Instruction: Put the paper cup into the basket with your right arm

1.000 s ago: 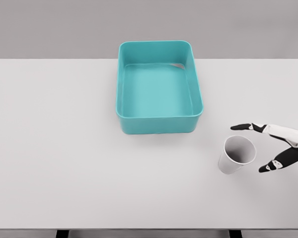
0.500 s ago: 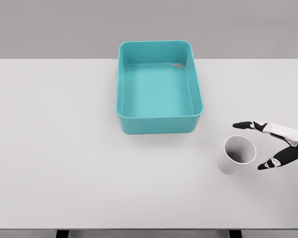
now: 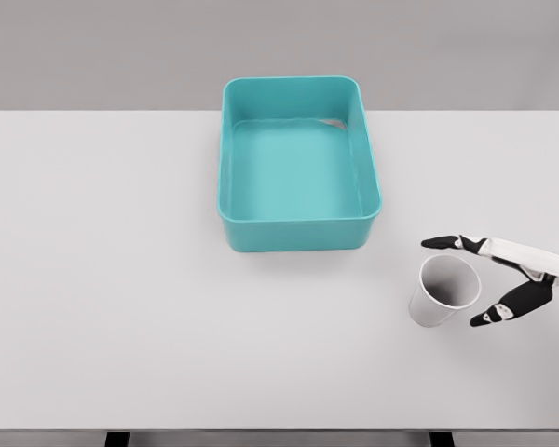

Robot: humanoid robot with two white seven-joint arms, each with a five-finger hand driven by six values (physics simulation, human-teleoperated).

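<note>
Head view: paper cup stands on the white tabletop, at about 4 o'clock from the teal basket, well apart from it. Right hand reaches in at 3 o'clock, fingers spread either side of the cup's rim, grasping nothing. Task barely begun: grasp, lift and drop into the basket all remain.

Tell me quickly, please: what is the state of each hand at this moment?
Left hand: not in view.
Right hand: open, fingers spread beside the paper cup, holding nothing.
</note>
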